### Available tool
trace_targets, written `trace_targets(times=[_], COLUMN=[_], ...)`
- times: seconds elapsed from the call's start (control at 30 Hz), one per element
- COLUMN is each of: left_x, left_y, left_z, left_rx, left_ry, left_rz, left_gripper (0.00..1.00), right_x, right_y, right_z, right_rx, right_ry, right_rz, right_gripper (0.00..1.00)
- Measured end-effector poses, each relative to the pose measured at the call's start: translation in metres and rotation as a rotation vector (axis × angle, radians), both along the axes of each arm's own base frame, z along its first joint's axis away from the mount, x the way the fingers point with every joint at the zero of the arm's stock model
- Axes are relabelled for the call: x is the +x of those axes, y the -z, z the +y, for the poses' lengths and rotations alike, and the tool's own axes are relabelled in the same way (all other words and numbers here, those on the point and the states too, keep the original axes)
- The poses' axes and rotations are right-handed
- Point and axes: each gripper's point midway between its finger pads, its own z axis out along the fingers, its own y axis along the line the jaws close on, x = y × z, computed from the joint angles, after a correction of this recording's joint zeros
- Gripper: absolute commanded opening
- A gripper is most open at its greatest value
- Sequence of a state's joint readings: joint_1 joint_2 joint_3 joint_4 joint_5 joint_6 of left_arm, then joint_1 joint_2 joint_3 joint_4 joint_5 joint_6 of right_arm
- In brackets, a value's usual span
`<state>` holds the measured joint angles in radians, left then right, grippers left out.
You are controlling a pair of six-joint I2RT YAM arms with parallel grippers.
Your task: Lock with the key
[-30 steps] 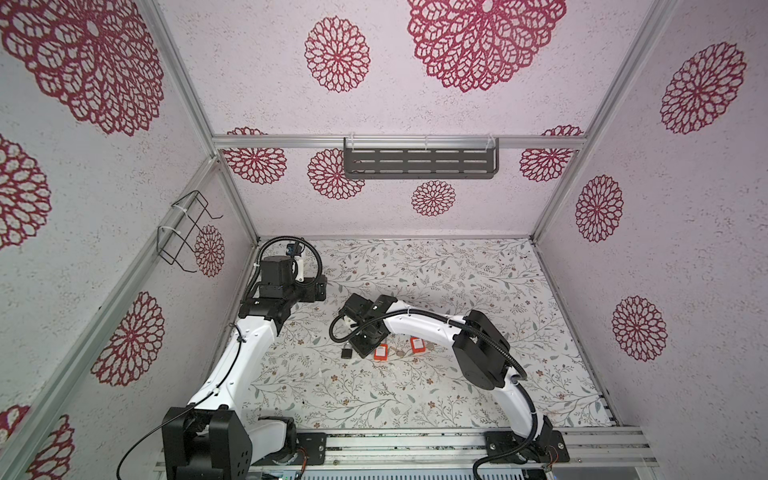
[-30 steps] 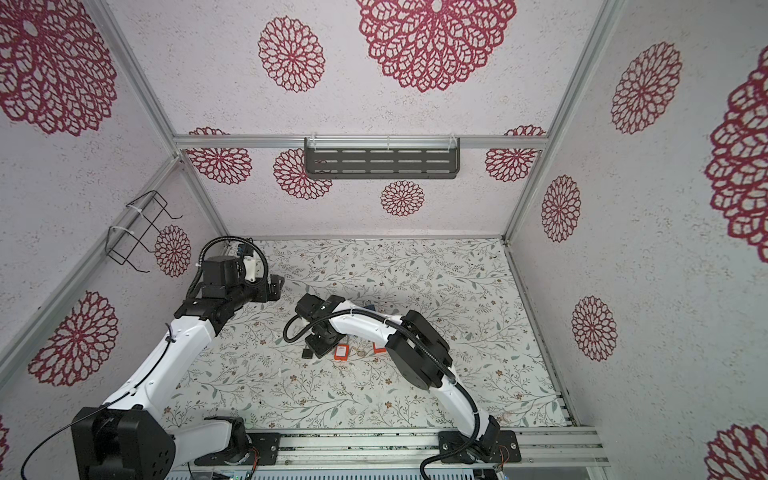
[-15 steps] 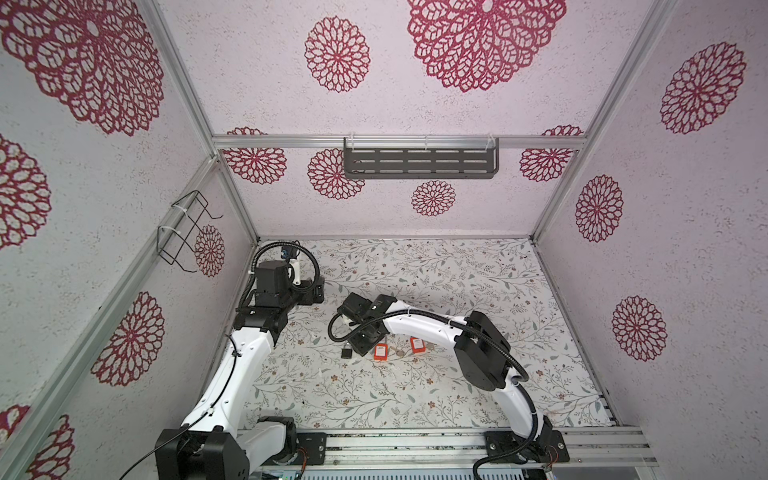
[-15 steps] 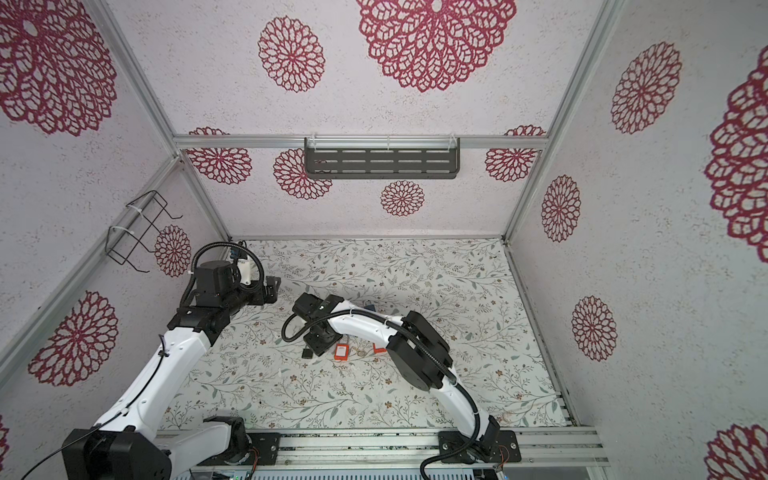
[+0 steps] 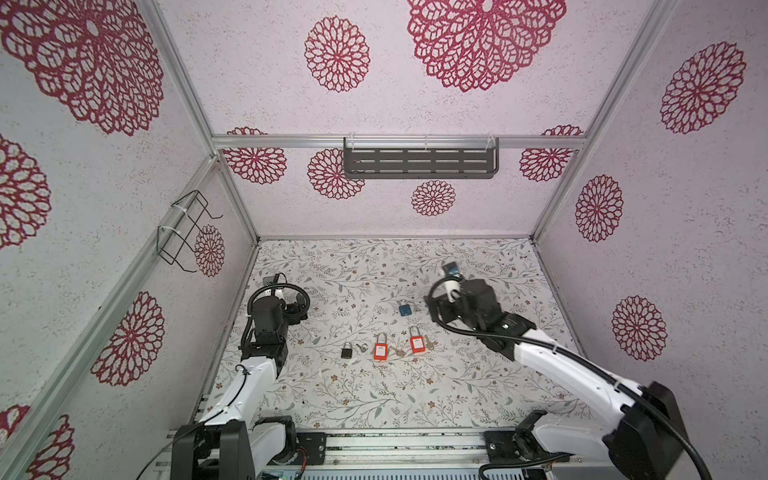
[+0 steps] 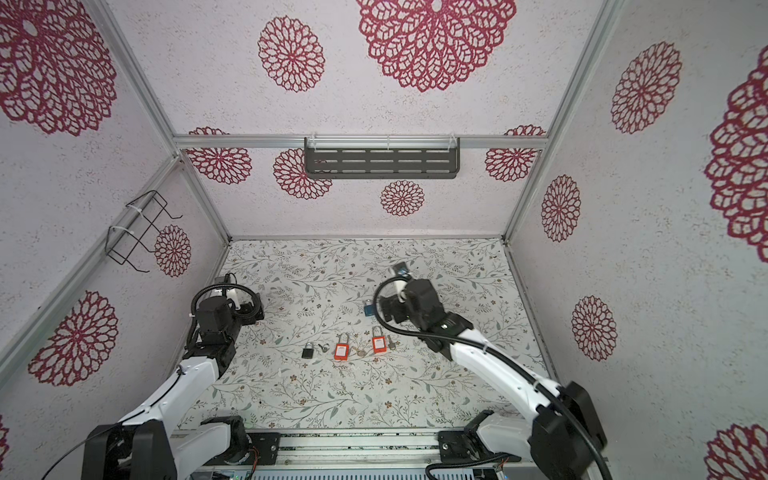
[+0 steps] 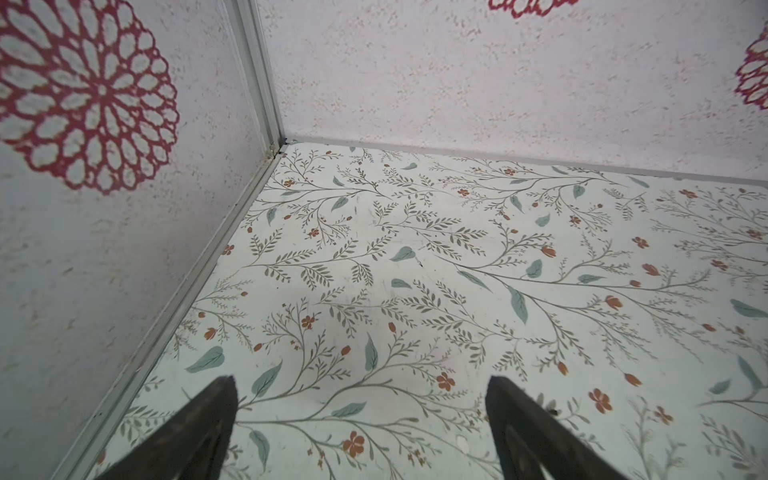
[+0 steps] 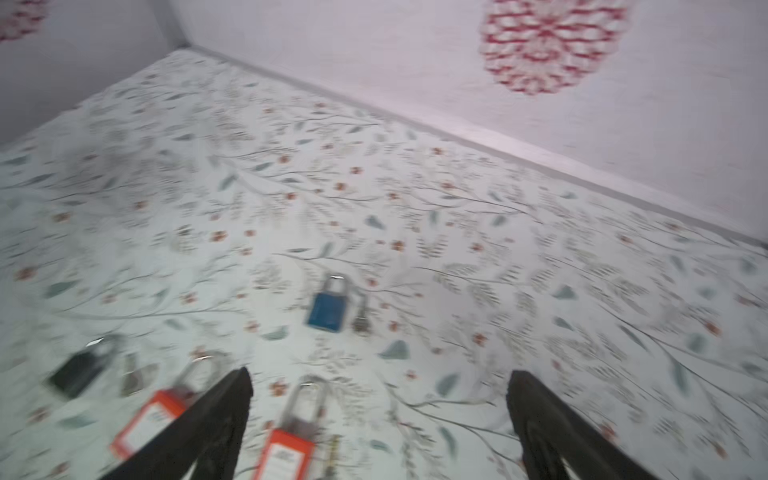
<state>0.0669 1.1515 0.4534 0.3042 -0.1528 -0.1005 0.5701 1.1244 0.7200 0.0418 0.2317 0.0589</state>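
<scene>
R gripper (image 8: 379, 372), wide & empty, is the nearer arm to blue padlock (image 5: 405, 308) at its 9 o'clock in a top view, shackle to 12; L gripper (image 7: 361, 378) wide, empty.

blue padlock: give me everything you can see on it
The blue padlock is small, with a squarish blue body and a silvery U-shaped shackle that appears pushed in, though blur keeps that uncertain. It lies flat on the floral table, shackle toward the back wall, apart from the row of three other padlocks. A small silvery key lies right beside it. The open right gripper is clear of it.
</scene>
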Motion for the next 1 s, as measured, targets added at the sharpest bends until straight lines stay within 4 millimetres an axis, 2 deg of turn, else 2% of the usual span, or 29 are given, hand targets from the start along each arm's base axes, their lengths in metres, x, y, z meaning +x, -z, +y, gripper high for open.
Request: trace_targets(times=[0.07, 0.17, 0.23, 0.27, 0.33, 0.4, 0.53, 0.6, 0.67, 0.77, 1.0], left_x=[0.003, 0.005, 0.007, 0.008, 0.008, 0.006, 0.012, 0.018, 0.025, 0.035, 0.037], left_y=[0.018, 0.041, 0.049, 0.052, 0.060, 0.065, 0.048, 0.040, 0.033, 0.023, 0.030], left_z=[0.008, 0.028, 0.037, 0.038, 0.032, 0.027, 0.024, 0.025, 0.027, 0.031, 0.031], left_rx=[-0.002, -0.045, -0.066, -0.072, -0.081, -0.088, -0.084, -0.082, -0.081, -0.080, -0.086], left_ry=[-0.014, -0.058, -0.073, -0.066, -0.031, -0.010, 0.014, 0.017, 0.015, 0.003, -0.004], left_rz=[-0.012, -0.034, -0.067, -0.087, -0.109, -0.121, -0.188, -0.210, -0.221, -0.233, -0.194], left_gripper=[0.97, 0.97, 0.97, 0.97, 0.97, 0.97, 0.97, 0.97, 0.97, 0.97, 0.97], right_x=[0.000, -0.002, -0.005, -0.006, -0.006, -0.002, 0.013, 0.020, 0.029, 0.034, 0.034], right_y=[0.033, 0.077, 0.098, 0.108, 0.124, 0.136, 0.142, 0.136, 0.121, 0.106, 0.104], right_z=[-0.064, -0.139, -0.174, -0.185, -0.191, -0.185, -0.172, -0.169, -0.169, -0.169, -0.168], right_rx=[-0.019, -0.035, -0.023, -0.015, 0.005, 0.016, 0.035, 0.044, 0.054, 0.066, 0.062], right_ry=[0.161, 0.361, 0.457, 0.486, 0.489, 0.450, 0.370, 0.355, 0.352, 0.351, 0.347], right_rz=[-0.023, -0.010, -0.012, -0.021, -0.037, -0.039, -0.077, -0.102, -0.151, -0.212, -0.223], right_gripper=[0.99, 0.99, 0.99, 0.99, 0.99, 0.99, 0.99, 0.99, 0.99, 0.99, 0.99])
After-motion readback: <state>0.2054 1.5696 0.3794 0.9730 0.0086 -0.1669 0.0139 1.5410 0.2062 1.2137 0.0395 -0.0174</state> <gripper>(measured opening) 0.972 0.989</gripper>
